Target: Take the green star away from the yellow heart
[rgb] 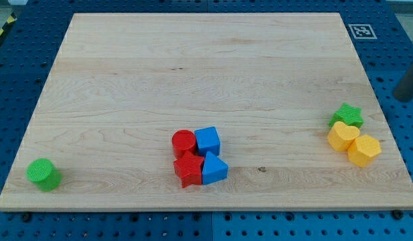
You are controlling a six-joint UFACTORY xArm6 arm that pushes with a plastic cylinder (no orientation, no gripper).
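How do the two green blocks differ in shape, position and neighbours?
The green star has points; the green cylinder is round.
The star sits near the view's right edge; the cylinder sits at the view's bottom left corner.
The star touches the yellow heart; the cylinder stands alone.
Both are the same green and rest on the wooden board. My tip is visible at the view's right edge.

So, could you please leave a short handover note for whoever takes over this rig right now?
My tip: visible, the lower end of the dark rod at the view's right edge, off the board, up and right of the green star.
Green star: near the board's right edge, touching the yellow heart just below it; a yellow hexagon sits against the heart.
Done: nothing yet.
Left: push the star away from the heart.
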